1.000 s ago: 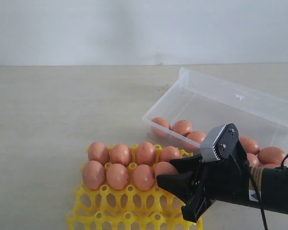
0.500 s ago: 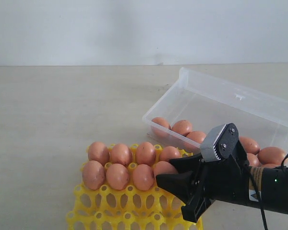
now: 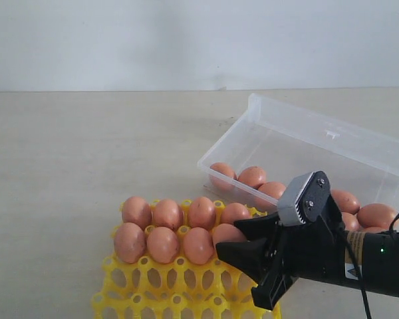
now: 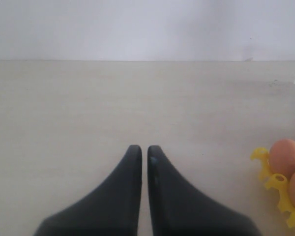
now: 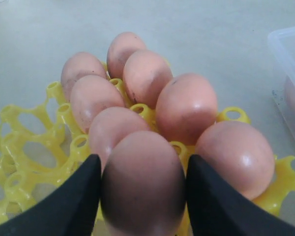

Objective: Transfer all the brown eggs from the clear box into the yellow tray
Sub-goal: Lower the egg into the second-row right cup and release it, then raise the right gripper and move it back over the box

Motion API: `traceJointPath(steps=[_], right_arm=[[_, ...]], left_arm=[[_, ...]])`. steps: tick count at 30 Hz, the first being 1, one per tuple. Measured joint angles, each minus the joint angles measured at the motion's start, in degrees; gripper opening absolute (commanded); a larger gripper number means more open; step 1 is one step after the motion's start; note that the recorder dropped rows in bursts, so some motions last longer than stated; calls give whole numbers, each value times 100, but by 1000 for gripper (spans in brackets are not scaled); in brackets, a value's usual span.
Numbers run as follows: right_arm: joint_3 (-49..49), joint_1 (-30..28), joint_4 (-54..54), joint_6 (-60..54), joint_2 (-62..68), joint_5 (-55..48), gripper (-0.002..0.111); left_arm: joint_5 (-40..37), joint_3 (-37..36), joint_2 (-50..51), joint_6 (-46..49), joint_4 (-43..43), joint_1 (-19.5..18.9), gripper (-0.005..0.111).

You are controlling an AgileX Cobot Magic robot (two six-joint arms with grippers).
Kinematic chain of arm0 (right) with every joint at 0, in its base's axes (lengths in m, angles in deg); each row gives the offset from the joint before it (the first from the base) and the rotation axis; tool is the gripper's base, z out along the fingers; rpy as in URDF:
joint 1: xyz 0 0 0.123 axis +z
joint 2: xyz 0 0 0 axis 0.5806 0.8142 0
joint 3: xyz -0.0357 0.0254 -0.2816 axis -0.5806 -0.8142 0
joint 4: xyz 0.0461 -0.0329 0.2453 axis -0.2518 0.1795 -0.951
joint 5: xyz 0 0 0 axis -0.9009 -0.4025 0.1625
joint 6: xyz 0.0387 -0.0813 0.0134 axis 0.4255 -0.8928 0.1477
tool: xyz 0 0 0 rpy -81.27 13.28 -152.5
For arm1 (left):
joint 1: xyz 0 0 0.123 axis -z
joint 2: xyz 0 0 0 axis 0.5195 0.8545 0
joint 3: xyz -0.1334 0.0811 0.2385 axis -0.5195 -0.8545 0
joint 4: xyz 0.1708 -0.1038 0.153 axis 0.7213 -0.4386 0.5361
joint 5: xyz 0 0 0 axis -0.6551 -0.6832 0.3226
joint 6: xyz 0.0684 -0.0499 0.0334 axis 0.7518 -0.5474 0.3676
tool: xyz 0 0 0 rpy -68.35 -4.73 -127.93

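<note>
My right gripper [image 3: 229, 239] is shut on one of the brown eggs [image 5: 142, 182], its black fingers [image 5: 78, 196] pressing both sides. It holds the egg low over the right end of the nearer row of eggs in the yellow tray [image 3: 139, 292]. Whether the egg rests in a cup I cannot tell. Several brown eggs [image 3: 167, 214] fill two rows at the tray's far side. The clear box [image 3: 319, 133] at the right holds several more eggs [image 3: 253, 176]. My left gripper [image 4: 144, 147] is shut on nothing, over bare table left of the tray's corner [image 4: 264, 167]; it is out of the exterior view.
The tray's near rows of cups [image 3: 179, 282] stand open. My right arm [image 3: 379, 262] lies across the box's near corner. A pale wall [image 3: 186, 40] rises behind the beige table [image 3: 86, 153].
</note>
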Motion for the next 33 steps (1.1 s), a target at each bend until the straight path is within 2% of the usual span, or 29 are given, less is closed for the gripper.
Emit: traceJointPath(steps=[1, 2, 4, 5, 21, 23, 25, 26, 27, 28, 30, 33], right_arm=[[0, 0, 0, -35, 0, 0, 16], [0, 0, 0, -47, 0, -12, 30], [0, 0, 0, -134, 0, -25, 43], [0, 0, 0, -150, 0, -25, 45], [0, 0, -395, -83, -361, 483, 44], [0, 0, -660, -27, -770, 483, 44], [45, 0, -1517, 44, -1492, 483, 44], [122, 0, -2419, 283, -2096, 405, 44], [257, 0, -2814, 404, -2413, -4, 44], [714, -11, -3206, 324, -2886, -1569, 44], [1464, -24, -3191, 111, -3065, -3828, 44], [2694, -24, -3041, -248, -2809, -6637, 44]], left_arm=[[0, 0, 0, 0, 0, 0, 4], [0, 0, 0, 0, 0, 0, 4], [0, 0, 0, 0, 0, 0, 4], [0, 0, 0, 0, 0, 0, 4], [0, 0, 0, 0, 0, 0, 4], [0, 0, 0, 0, 0, 0, 4], [0, 0, 0, 0, 0, 0, 4], [0, 0, 0, 0, 0, 0, 4], [0, 0, 0, 0, 0, 0, 4], [0, 0, 0, 0, 0, 0, 4], [0, 0, 0, 0, 0, 0, 4], [0, 0, 0, 0, 0, 0, 4]])
